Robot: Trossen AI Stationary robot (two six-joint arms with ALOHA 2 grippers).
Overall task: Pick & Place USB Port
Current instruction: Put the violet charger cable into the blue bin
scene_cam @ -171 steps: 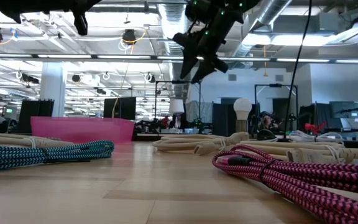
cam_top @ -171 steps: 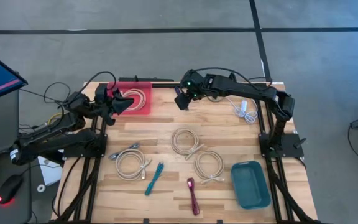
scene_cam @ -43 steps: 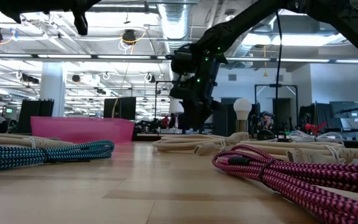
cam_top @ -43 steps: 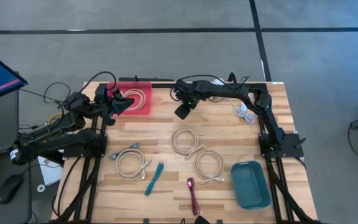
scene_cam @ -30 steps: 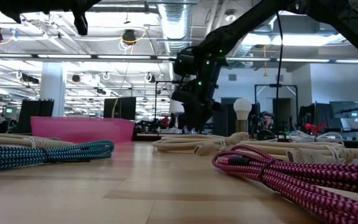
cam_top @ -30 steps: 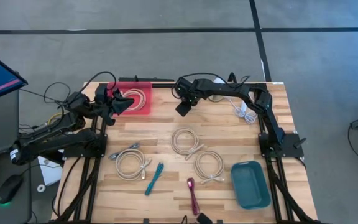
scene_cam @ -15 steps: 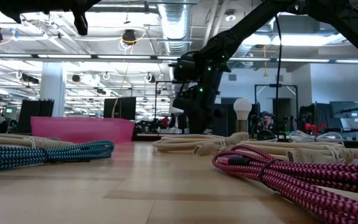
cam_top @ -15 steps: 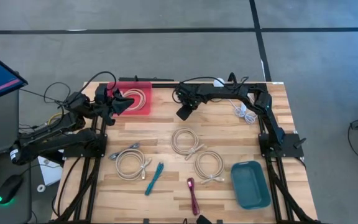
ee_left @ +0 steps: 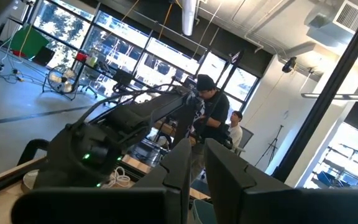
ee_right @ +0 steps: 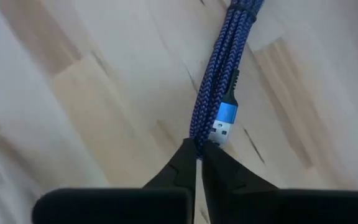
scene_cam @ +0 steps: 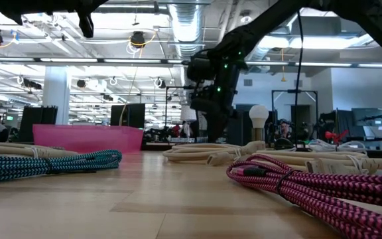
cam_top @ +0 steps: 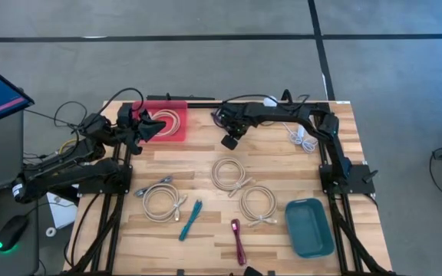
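Note:
A dark blue braided USB cable (ee_right: 219,81), bundled, lies on the wooden table top, its blue-collared plug (ee_right: 222,121) showing in the right wrist view. My right gripper (ee_right: 197,152) is shut on it at the table's far middle (cam_top: 231,141); in the high view the gripper hides the cable. My left gripper (cam_top: 146,127) waits beside the pink tray (cam_top: 176,107) at the far left. Its fingers (ee_left: 197,165) stand close together with nothing between them. My right gripper pinches the blue cable's bundled strands (ee_right: 199,134) between its two fingertips, right beside the plug at the bundle's end. The fingers come from above, pointing down. The bundle lies flat on the table, stretching away from the fingertips.
A beige coil lies in the pink tray. Beige coils (cam_top: 229,173) (cam_top: 258,204) (cam_top: 162,201), a teal cable (cam_top: 191,218) and a magenta cable (cam_top: 238,239) lie on the near half. A white cable (cam_top: 301,136) lies far right, a teal bin (cam_top: 309,227) near right.
My right gripper has shifted a little toward the table's near and right edges, coming down low over the far middle of the table.

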